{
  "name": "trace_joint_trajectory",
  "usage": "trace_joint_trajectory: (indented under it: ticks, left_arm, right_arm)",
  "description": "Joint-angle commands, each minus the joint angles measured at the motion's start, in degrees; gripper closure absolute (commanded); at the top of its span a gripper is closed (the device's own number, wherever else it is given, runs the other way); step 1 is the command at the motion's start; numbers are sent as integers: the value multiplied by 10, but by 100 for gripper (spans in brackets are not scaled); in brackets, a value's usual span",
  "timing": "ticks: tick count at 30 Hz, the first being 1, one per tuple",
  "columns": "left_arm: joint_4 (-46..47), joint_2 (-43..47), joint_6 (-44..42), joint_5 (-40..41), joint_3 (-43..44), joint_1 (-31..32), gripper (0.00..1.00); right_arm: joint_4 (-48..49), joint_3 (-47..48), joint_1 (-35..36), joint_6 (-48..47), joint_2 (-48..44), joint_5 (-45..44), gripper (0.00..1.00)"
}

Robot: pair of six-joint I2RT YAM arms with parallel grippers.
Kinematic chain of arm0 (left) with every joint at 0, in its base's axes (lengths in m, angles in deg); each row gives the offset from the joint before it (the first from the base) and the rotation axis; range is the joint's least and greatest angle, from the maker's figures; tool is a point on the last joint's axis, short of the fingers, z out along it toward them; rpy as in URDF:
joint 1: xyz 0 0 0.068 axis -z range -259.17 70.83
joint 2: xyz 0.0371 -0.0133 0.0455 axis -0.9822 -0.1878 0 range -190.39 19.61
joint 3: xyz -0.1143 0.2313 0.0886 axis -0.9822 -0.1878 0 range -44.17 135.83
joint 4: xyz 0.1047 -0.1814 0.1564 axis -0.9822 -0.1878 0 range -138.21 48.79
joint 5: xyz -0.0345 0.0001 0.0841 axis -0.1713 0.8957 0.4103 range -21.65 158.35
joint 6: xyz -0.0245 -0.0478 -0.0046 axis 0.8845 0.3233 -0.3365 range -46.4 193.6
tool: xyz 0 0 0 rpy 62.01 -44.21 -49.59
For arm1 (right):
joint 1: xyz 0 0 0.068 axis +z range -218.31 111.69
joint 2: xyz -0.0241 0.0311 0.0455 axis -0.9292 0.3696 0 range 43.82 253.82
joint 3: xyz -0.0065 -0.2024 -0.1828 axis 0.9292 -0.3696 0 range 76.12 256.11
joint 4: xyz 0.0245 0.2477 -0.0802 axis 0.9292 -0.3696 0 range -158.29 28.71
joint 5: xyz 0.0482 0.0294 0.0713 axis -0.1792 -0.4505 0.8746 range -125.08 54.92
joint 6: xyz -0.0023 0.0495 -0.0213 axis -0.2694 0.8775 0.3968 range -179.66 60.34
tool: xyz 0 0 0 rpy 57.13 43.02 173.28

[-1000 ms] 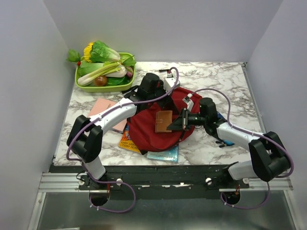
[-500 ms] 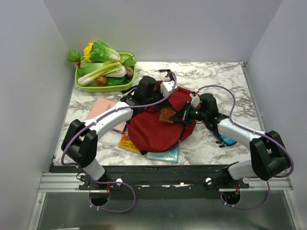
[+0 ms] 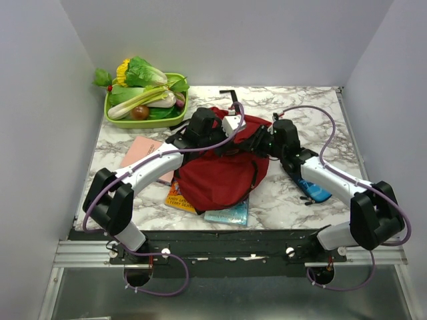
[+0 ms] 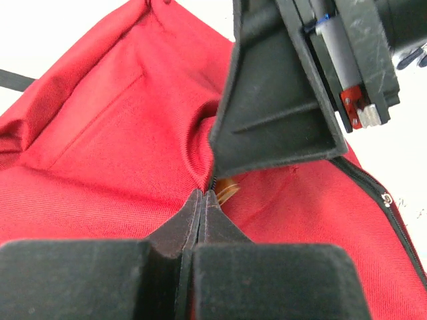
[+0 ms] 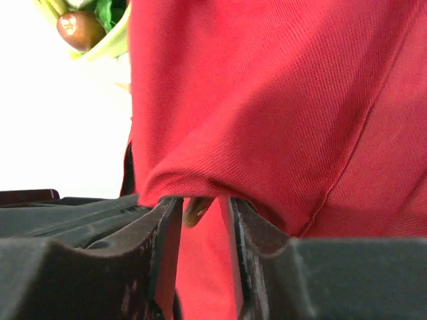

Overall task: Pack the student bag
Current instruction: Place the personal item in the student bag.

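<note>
The student bag [image 3: 220,177] lies in the middle of the marble table [image 3: 320,113] with its mouth turned toward the far edge, where both arms meet over it. The left gripper [image 4: 202,200] has its jaws pressed together on a fold of red cloth at the lip of the opening and holds it up. The right gripper [image 5: 200,212] is pushed in under that raised lip, jaws spread and nothing pinched between them. Just past its tips we see a small brown object [image 5: 195,211] tucked under the fabric; we cannot tell what it is.

We judge the step in hand to be leaving an item inside the bag. To do it well, we would hold the left pinch high and steady so the mouth stays a tunnel. The right arm should back straight out along its own line, so it neither snags cloth or zipper nor drags the brown object out with it.

The bag is slack woven cloth with a fine diagonal rib, stitched seams and black zipper trim. It folds, sags and would likely collapse once let go. The fingers are hard, matte black wedges.

Poking out from under the bag's near side are an orange book [image 3: 177,198] and a glittery blue-green book [image 3: 230,215], both flat and stiff. A pink notebook [image 3: 140,148] lies to the left and a blue pencil case [image 3: 313,190] beneath the right forearm. A green tray [image 3: 113,122] of glossy vegetables sits in the far left corner
</note>
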Motion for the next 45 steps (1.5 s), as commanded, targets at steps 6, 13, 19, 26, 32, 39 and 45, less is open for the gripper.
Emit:
trace_joint_trajectory:
  ticks: [6, 13, 19, 26, 32, 39, 45]
  left_arm:
    - [0, -7, 33, -33, 10, 14, 100]
    - [-15, -40, 36, -18, 47, 8, 98]
    - [-56, -54, 82, -42, 84, -63, 63]
    - [-97, -23, 78, -105, 84, -128, 45]
    - [-106, 19, 3, -161, 4, -130, 49]
    - [-146, 9, -108, -175, -9, -125, 50]
    - [-161, -39, -177, -162, 48, -124, 49]
  right_arm:
    - [36, -59, 6, -109, -83, 11, 25]
    - [-50, -71, 6, -169, -145, 0, 30]
    - [-74, -10, 6, -235, -145, -19, 34]
    - [-90, 47, 15, -281, -75, 36, 41]
    - [-94, -22, 29, -283, -99, 42, 61]
    - [-69, -94, 41, -276, -97, 46, 73]
    - [-24, -71, 50, -274, -41, 15, 80]
